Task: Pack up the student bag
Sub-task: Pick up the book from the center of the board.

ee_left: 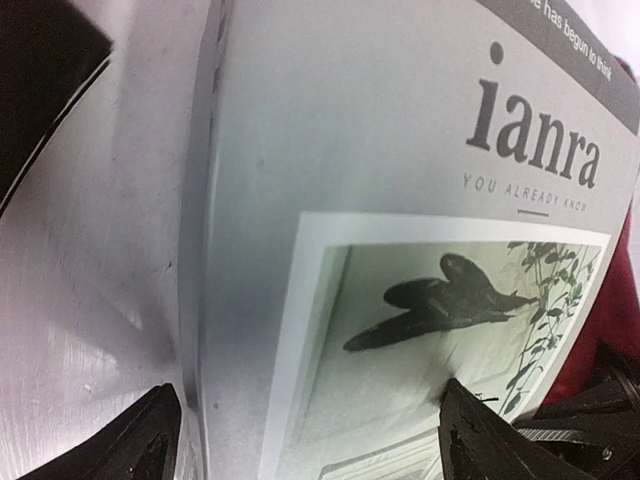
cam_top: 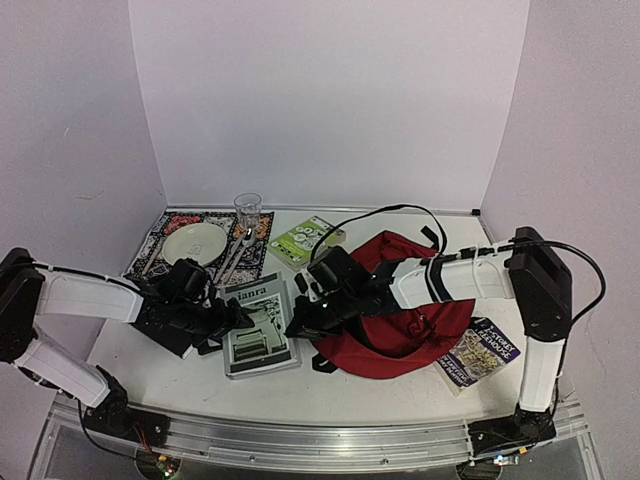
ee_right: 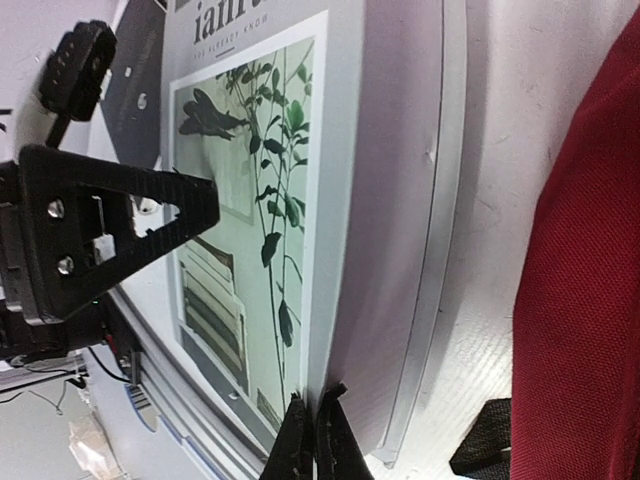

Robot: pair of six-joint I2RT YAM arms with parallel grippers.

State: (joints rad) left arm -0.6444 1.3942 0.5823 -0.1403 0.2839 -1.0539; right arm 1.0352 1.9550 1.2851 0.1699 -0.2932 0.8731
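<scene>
Our right pincer point(ee_right: 315, 440) is resting shut, the soft dark-red fabric backpack point(cam_top: 420, 330) lying just right of it; our left pincer point(ee_left: 310, 390) gaping over a grey magazine point(cam_top: 258, 325) on white tabletop point(cam_top: 380, 400), pale walls point(cam_top: 330, 100) behind.

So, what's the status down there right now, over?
Left gripper open, straddling magazine edge. Right gripper shut at its opposite edge. Student bag beside it, magazine not yet inside; right arm across bag.
</scene>
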